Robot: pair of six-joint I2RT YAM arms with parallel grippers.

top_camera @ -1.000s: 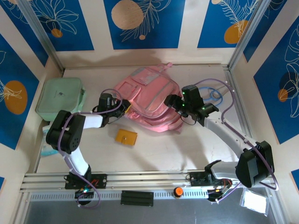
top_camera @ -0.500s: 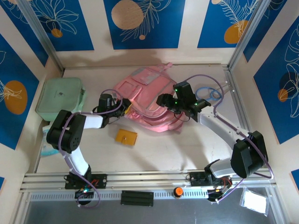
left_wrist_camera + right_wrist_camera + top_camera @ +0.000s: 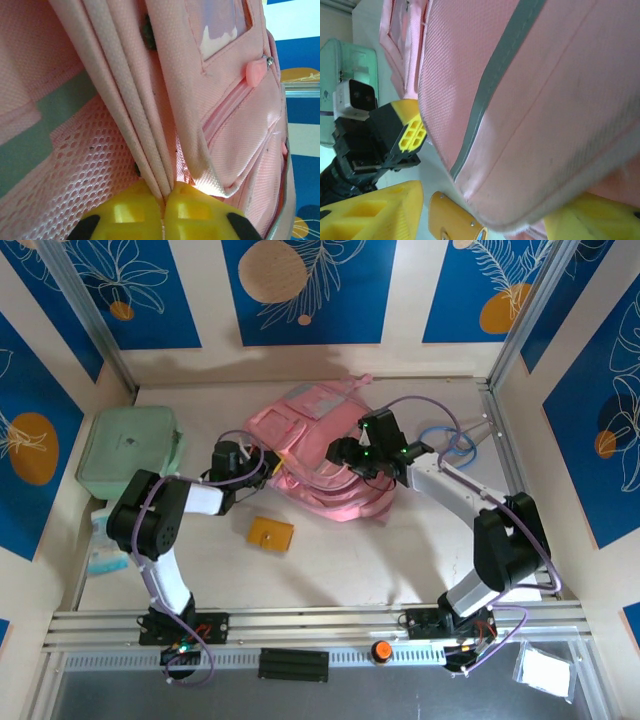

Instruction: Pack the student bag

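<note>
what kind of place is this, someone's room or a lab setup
Most likely a robot test cell, not a home: the left arm and right arm are bolted to an aluminium rail, printed blue panels enclose it, and the pink student bag lies between them.

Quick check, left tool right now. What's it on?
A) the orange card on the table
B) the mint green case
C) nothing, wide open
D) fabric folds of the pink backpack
D: in the left wrist view the left tool is clamped shut on a bunch of pink fabric folds of the backpack.
</note>
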